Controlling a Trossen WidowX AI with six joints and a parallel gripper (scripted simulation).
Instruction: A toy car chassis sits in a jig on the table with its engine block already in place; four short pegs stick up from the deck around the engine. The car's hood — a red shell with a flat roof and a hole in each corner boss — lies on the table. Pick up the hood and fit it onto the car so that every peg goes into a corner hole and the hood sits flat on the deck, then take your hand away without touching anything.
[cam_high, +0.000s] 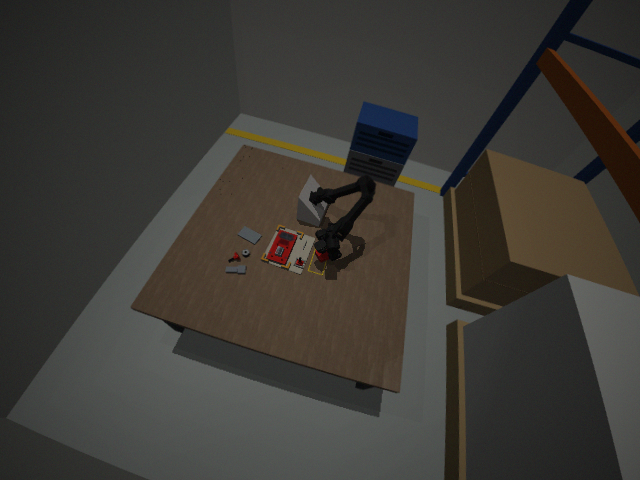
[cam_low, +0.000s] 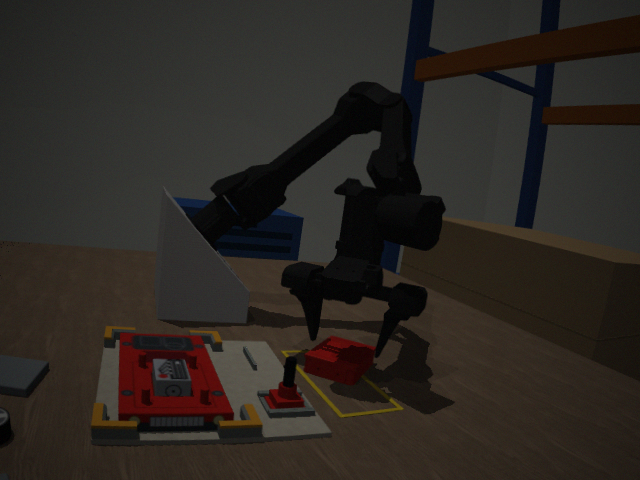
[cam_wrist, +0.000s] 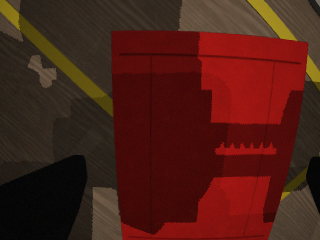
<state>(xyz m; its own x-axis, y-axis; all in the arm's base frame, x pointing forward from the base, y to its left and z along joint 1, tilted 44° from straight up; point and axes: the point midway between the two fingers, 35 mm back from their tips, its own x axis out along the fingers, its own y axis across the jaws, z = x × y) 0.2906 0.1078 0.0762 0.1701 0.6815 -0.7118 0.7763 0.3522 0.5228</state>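
The red hood (cam_high: 321, 255) (cam_low: 330, 363) (cam_wrist: 175, 110) lies roof up within a yellow outline on the table. My gripper (cam_low: 345, 347) (cam_wrist: 203, 170) is open and empty, pointing down, with one fingertip on each side of the hood and at about its top or a little above. The red chassis (cam_high: 288, 247) (cam_low: 132, 395) sits in the jig (cam_high: 298, 255) (cam_low: 232, 356) to the hood's left in the exterior view. The grey engine block (cam_low: 172, 378) stands on its deck among the short red pegs (cam_low: 145, 396) (cam_low: 204, 396). The hood's corner holes are hidden from view.
A red piece with an upright black handle (cam_high: 299, 261) (cam_low: 289, 373) stands on the jig board between chassis and hood. A white wedge (cam_high: 308, 210) (cam_low: 196, 291) supports the arm's base. Beyond the chassis lie a grey plate (cam_high: 249, 235) (cam_low: 20, 374) and several small parts.
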